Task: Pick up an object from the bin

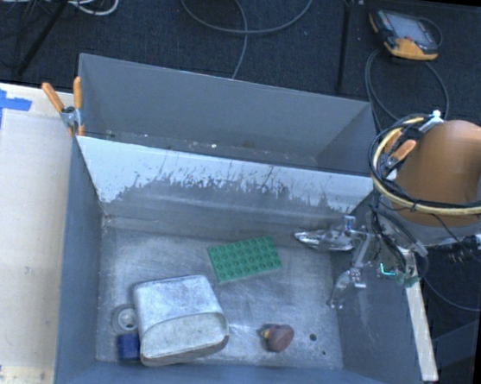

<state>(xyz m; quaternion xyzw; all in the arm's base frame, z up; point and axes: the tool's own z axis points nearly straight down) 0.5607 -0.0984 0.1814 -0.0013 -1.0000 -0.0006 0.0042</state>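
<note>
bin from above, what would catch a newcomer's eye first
The green studded plate lies in the middle of the bin, bright against the grey. Nearer the camera lies a grey tin, with a small brown lump to its right. The gripper hangs open by the right wall, nothing between its fingers.

On the floor of the bin (80,254) I see a flat green studded plate (244,259) lying askew near the middle. Toward the front left a dull silver rounded box (177,318) lies tilted, a small blue piece (127,347) touching its front left corner. A reddish-brown lump (276,337) sits apart, toward the front right.
</note>
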